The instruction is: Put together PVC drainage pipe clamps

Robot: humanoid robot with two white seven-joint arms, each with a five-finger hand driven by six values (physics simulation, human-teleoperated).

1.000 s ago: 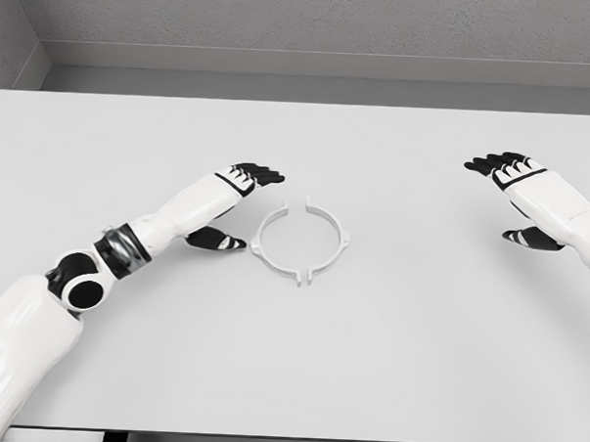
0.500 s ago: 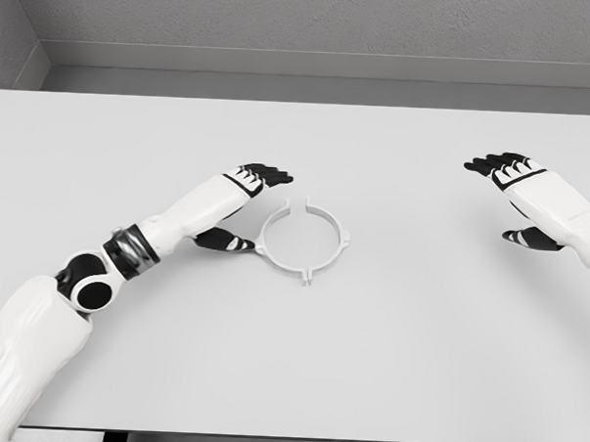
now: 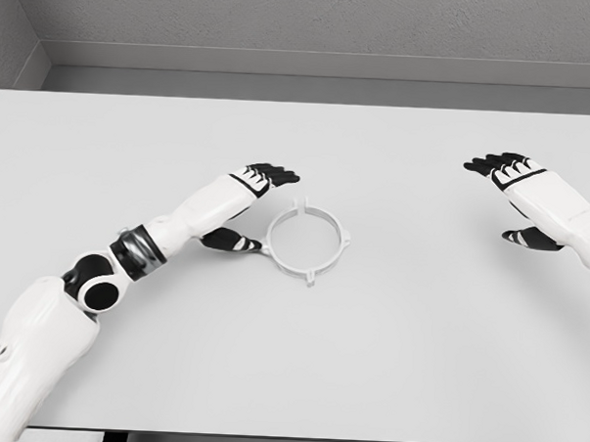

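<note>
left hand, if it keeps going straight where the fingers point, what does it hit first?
Probably the pipe clamp ring. The left hand points right and slightly away; its thumb already sits by the ring's left edge. The fingers may pass just beyond the far rim; depth is unclear from one view.

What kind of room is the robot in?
Probably a plain test room in a computer simulation: a bare white table, flat grey walls, and just one white clamp ring near the robot's left hand.

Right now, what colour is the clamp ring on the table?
White, like the table; the clamp ring shows best in the head view.
</note>
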